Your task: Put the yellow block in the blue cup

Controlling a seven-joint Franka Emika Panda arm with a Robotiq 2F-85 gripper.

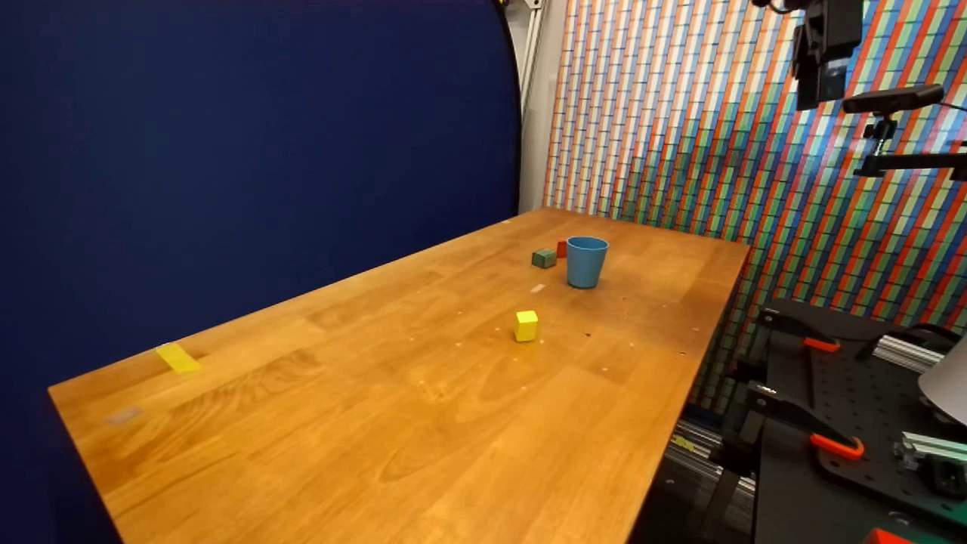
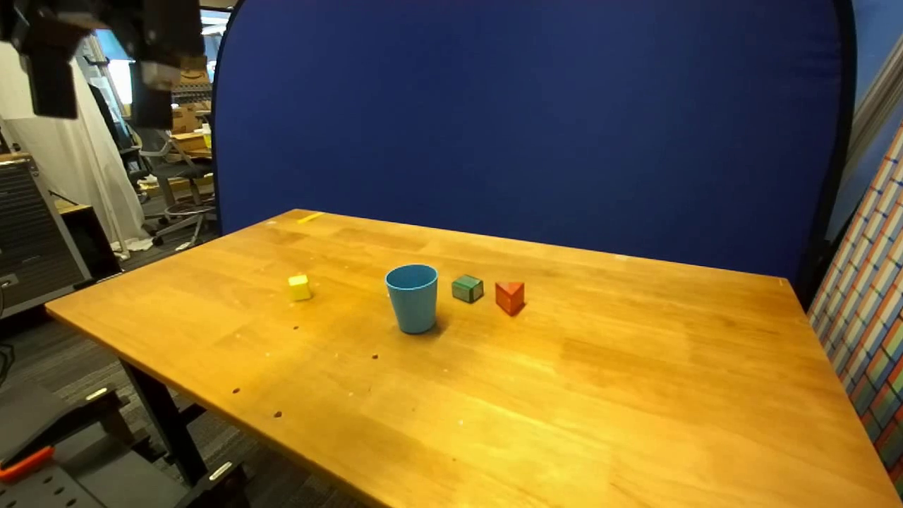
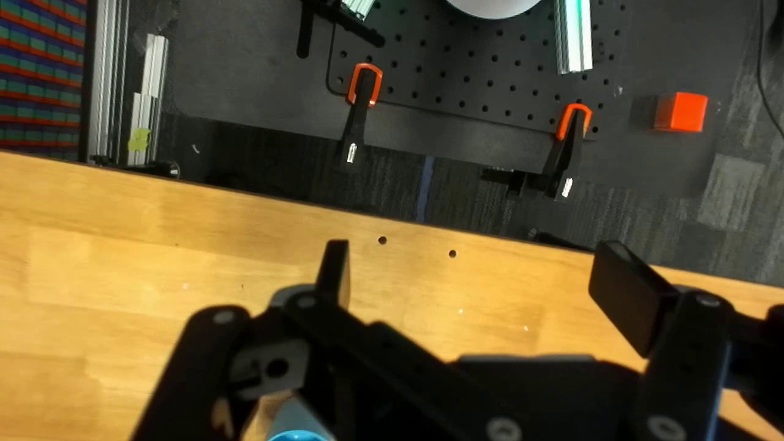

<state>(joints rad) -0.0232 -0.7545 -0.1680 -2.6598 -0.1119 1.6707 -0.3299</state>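
The task looks not yet begun: the yellow block (image 2: 299, 288) sits on the wooden bench (image 2: 635, 395), outside the blue cup (image 2: 415, 305), so gripping, lifting, carrying and letting go are all left to do. From left to right in an exterior view, the black pincer (image 2: 103, 116) hangs high in the upper left, its two fingers spread wide with nothing between them; the wrist view also shows them far apart. Lower and to its right, well apart from it, rests the small yellow block, with no other object against it; the pincer would have to come down and across to reach it. In both exterior views the block shows well below the pincer; in the wrist view it is out of sight. Farther right stands the cup, upright and mouth up, apart from the yellow block; its floor is hidden. Past it on the right come a dark green block (image 2: 468, 288), near the cup but not touching, then a red wedge-shaped block (image 2: 508, 299), apart from the green one.
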